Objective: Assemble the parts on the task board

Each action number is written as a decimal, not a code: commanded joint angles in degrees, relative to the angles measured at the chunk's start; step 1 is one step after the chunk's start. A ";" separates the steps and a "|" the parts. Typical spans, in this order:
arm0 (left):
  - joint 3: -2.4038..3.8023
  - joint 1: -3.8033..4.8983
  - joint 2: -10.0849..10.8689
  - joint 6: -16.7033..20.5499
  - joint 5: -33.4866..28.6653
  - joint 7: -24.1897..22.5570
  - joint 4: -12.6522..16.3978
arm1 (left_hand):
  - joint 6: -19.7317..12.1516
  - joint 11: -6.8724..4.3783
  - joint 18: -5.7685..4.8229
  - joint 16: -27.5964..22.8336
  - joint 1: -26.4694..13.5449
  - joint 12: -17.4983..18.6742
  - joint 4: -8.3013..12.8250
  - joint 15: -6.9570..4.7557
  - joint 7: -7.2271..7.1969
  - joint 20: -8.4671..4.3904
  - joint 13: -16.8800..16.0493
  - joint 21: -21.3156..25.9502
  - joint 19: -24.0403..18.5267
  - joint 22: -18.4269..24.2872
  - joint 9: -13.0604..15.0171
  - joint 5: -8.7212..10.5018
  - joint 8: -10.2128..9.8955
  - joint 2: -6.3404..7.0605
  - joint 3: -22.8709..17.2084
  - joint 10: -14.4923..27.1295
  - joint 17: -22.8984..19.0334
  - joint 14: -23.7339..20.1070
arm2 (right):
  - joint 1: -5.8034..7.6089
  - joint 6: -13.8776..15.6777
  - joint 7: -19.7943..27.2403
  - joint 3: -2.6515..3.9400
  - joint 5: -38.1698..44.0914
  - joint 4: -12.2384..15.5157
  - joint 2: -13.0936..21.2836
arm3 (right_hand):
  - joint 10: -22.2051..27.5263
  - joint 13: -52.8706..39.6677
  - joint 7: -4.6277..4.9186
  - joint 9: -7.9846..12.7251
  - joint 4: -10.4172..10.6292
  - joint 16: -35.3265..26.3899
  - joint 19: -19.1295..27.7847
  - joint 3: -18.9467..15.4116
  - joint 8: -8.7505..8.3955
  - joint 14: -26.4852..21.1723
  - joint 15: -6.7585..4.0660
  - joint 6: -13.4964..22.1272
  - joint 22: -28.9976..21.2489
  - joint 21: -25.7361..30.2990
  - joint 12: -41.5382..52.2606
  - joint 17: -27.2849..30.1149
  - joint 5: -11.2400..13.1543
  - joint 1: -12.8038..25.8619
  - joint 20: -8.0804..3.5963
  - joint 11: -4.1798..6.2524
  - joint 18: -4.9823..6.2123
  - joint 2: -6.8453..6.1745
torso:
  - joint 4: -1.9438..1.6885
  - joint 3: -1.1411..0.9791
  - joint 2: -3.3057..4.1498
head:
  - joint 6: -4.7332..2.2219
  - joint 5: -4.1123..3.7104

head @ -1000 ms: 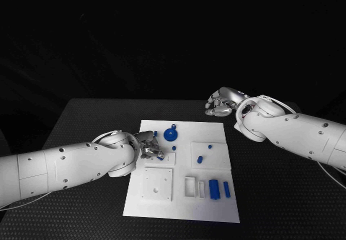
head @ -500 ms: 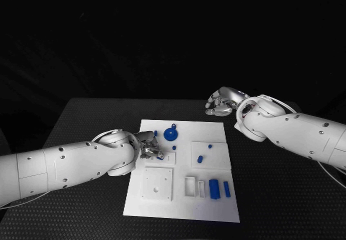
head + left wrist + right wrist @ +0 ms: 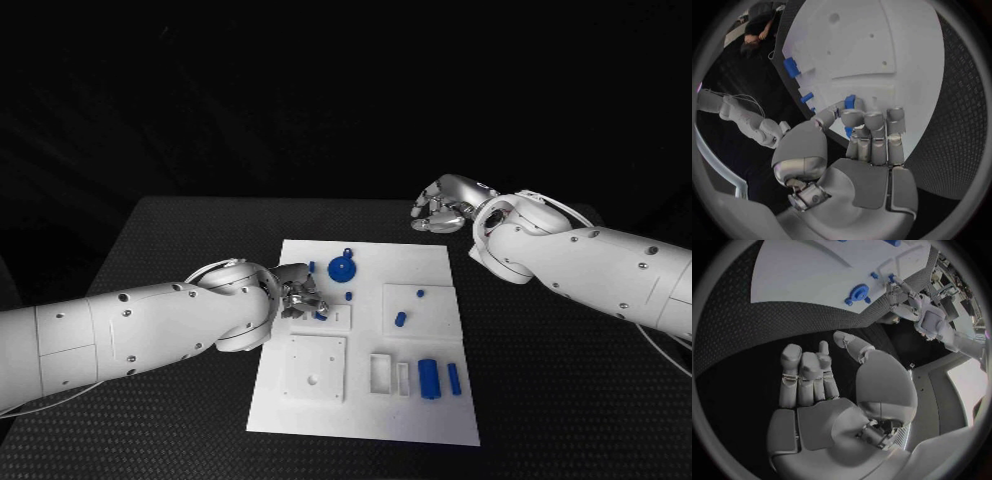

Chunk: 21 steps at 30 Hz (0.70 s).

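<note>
While the arms sit almost exactly where they were a second ago, the left hand (image 3: 300,297) keeps a small blue part (image 3: 849,102) pinched between thumb and fingers, low over the flat rectangular plate at the upper left of the task board (image 3: 433,420) — nothing has dropped in yet, so I judge the insertion unfinished. The right hand (image 3: 440,210) stays off the board's far corner, fingers loosely curled on nothing. The blue disc (image 3: 342,268) lies just beyond the left hand.

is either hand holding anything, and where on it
The left hand pinches a small blue part by its end, over the board. The right hand holds nothing.
</note>
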State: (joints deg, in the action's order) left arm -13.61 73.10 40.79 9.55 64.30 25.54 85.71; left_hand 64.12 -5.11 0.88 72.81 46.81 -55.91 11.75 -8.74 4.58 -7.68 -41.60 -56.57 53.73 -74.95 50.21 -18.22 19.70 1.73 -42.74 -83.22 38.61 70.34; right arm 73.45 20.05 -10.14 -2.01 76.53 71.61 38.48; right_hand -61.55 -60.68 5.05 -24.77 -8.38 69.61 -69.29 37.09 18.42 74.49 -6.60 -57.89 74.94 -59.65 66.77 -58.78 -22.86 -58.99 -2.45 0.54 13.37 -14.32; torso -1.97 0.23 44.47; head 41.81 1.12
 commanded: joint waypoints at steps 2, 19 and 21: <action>-0.18 -0.26 -0.40 -1.40 -1.33 -0.44 0.22 | 10.08 -2.00 0.39 0.41 -0.20 -0.34 1.19 -1.28 -5.87 -7.49 0.08 -0.34 -0.55 -1.11 -0.52 -0.24 0.28 -1.10 -0.82 2.39 -0.16 -1.09 | 0.01 -0.75 0.37 0.03 0.06 -0.04 -0.08 | 0.23 0.10 0.81 0.08 0.19 -0.15 0.04 -0.05 -0.11 -0.10 -0.02 -0.34 0.72 0.25 0.18 -0.06 -0.59 0.14 -0.32 -0.02 1.63 0.37 | 0.04 -0.02 0.03 | -0.05 -0.06; -0.17 -0.25 -1.27 -2.13 -0.16 0.25 -0.40 | 10.02 -2.16 0.53 0.88 -0.75 -0.49 2.80 -1.21 -5.95 -7.50 0.32 -0.57 -0.48 -1.07 -1.22 -0.63 0.70 -2.23 -1.79 2.42 -0.69 -1.07 | 0.01 -1.13 0.37 0.03 0.06 -0.10 -0.24 | 0.26 0.15 0.81 0.11 0.08 -0.20 0.06 -0.07 -0.10 -0.11 -0.01 -0.34 0.75 0.29 0.22 -0.09 -1.76 0.22 -0.31 -0.03 1.63 0.44 | 0.01 -0.10 0.00 | 0.08 -0.04; -0.17 -0.25 -1.32 -2.48 0.03 0.30 -0.40 | 10.04 -2.19 0.55 0.95 -0.65 -0.52 2.92 -1.20 -5.97 -7.50 0.33 -0.61 -0.43 -1.07 -1.27 -0.69 0.75 -2.19 -1.89 2.41 -0.73 -1.03 | 0.01 -1.22 0.40 0.03 0.06 -0.11 -0.25 | 0.26 0.15 0.81 0.11 0.06 -0.20 0.06 -0.06 -0.10 -0.11 -0.01 -0.34 0.75 0.29 0.23 -0.09 -1.84 0.21 -0.31 -0.03 1.63 0.45 | 0.00 -0.11 0.00 | 0.15 -0.02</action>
State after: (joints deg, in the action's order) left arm -13.59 73.16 39.97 9.31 64.19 26.05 85.00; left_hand 64.12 -5.11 0.88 73.44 45.38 -56.13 13.48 -8.72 4.59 -7.47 -41.33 -56.93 53.52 -74.93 49.03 -18.61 20.47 0.29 -43.51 -83.22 37.91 70.31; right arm 73.45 19.65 -10.14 -2.01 76.50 71.50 38.28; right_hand -61.56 -60.58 5.13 -24.73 -8.38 69.62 -69.38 37.09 18.42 74.49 -6.60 -58.00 74.94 -59.64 66.77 -58.78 -24.41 -58.99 -2.36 0.53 13.38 -14.32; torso -1.96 0.12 44.48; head 41.90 1.05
